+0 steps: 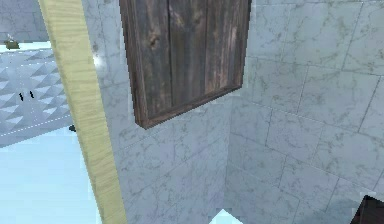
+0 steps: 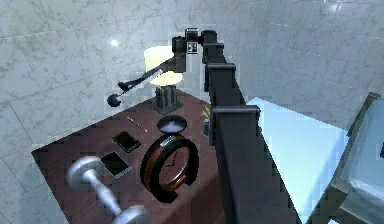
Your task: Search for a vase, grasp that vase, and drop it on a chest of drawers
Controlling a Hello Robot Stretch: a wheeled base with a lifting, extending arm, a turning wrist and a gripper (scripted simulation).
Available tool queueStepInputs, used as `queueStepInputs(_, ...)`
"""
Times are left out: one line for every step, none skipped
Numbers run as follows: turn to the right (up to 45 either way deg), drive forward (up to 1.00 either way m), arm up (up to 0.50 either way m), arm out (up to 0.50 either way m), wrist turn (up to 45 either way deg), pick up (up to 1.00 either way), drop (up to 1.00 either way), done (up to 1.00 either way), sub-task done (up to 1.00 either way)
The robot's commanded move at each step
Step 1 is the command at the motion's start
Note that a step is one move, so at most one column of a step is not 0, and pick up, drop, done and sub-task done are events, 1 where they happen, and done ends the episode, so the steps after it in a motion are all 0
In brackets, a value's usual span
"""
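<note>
In the arm side view the arm (image 2: 235,130) is rising from the bottom edge toward the upper middle. The hand (image 2: 120,92) is reaching out to the left from its far end, with its thin fingers (image 2: 140,80) pointing down and left. Just behind the hand a pale yellow shade (image 2: 158,55) is showing, and right under it a grey cylinder (image 2: 166,98) is standing upright on the dark brown tabletop (image 2: 70,148), in the upper middle of the frame. I cannot tell if this cylinder is the vase or only the foot of a lamp. Because these things are standing behind the fingers, I also cannot tell whether the hand is gripping anything. Near the cylinder, a little lower, a small dark bowl (image 2: 175,124) is sitting. Two flat dark slabs (image 2: 126,140) are lying to the left of it, a brown ring (image 2: 168,165) is standing on its edge in the lower middle, and a grey dumbbell (image 2: 100,190) is lying at the lower left. A pale blue bed (image 2: 295,135) is showing on the right, beyond the arm. In the forward view a marble wall (image 1: 300,130) is taking most of the frame, with a dark wood panel (image 1: 185,55) hanging at the upper middle. A light wooden post (image 1: 85,110) is running down the left part, and past it a white cabinet (image 1: 30,95) is standing on a pale floor (image 1: 40,180).
</note>
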Motion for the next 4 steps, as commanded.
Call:
queueStepInputs(0.0,0.00,0.00,0.00,45.0,0.00,0.00,0.00,0.00)
queueStepInputs(0.0,0.00,0.00,0.00,30.0,0.00,0.00,0.00,0.00)
queueStepInputs(0.0,0.00,-0.30,0.00,0.0,0.00,0.00,0.00,0.00)
queueStepInputs(0.0,0.00,0.00,0.00,0.0,1.00,0.00,0.00,0.00)
